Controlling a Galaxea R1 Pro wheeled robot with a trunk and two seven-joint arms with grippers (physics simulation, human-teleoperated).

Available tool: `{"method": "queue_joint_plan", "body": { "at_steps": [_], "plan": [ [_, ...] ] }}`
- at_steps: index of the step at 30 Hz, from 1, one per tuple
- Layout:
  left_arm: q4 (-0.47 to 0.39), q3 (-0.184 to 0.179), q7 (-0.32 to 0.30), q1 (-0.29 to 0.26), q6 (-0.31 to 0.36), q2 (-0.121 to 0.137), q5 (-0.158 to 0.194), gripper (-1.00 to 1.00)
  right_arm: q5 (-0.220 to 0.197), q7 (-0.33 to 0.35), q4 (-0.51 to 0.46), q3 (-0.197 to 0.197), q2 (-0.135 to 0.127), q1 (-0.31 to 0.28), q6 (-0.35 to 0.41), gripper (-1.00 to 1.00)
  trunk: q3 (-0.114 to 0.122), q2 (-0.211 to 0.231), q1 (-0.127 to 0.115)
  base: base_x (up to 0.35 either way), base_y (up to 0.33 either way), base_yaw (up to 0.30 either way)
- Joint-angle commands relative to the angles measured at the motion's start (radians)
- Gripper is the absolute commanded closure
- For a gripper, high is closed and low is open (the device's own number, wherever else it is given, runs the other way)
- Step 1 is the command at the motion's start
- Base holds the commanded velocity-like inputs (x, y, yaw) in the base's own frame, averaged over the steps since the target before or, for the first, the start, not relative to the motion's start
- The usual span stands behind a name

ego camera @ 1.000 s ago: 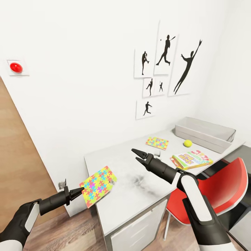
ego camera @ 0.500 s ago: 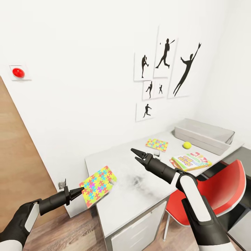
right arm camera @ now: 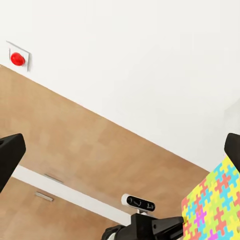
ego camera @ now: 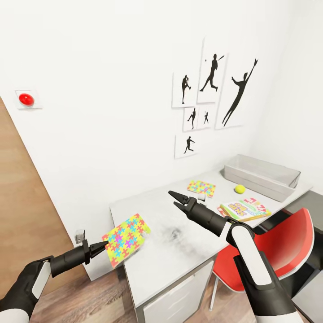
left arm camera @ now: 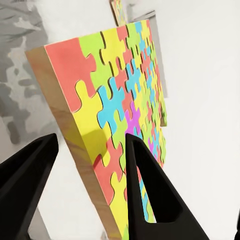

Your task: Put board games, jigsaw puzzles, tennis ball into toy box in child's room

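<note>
At the near left corner of the table, the left gripper is pinching a thin flat jigsaw puzzle by its edge, jaws closed on it and the square tilting up over the table's edge; the wrist view is showing a cardboard-coloured rim and a glossy mosaic face between the two black fingers. The right gripper is hanging over the smooth pale tabletop, jaws spread apart, gripping nothing. Beyond it the second jigsaw puzzle is lying flat, with the tennis ball and the Skip-Bo box farther right. The toy box, shallow grey with sloping sides, is sitting at the far end; nothing is visible inside it.
</note>
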Motion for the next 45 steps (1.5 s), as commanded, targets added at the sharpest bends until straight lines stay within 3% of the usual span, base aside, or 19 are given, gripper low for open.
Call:
{"method": "queue_joint_plan", "body": {
  "at_steps": [1, 31, 37, 45],
  "plan": [
    [0.0, 0.001, -0.001, -0.001, 0.005, 0.0, 0.001, 1.0, 0.005, 0.005, 0.0, 0.0, 0.0, -0.001, 0.003, -1.0, 0.002, 0.007, -0.004, 0.0, 0.0, 0.0],
    [-0.013, 0.0, -0.004, -0.001, 0.025, 0.012, 0.0, 1.0, 0.012, 0.003, 0.0, 0.019, 0.001, -0.001, -0.001, -1.0, 0.096, 0.217, -0.119, 0.0, 0.0, 0.0],
    [-0.014, 0.0, -0.003, -0.003, 0.079, 0.021, -0.003, 1.0, 0.012, 0.002, 0.002, 0.019, 0.002, -0.001, -0.002, -1.0, 0.115, 0.259, -0.142, 0.0, 0.0, 0.0],
    [-0.016, -0.001, -0.001, -0.005, 0.1, 0.042, -0.005, 1.0, 0.012, 0.001, 0.002, 0.019, 0.002, -0.001, -0.002, -1.0, 0.14, 0.315, -0.173, 0.0, 0.0, 0.0]
  ]
}}
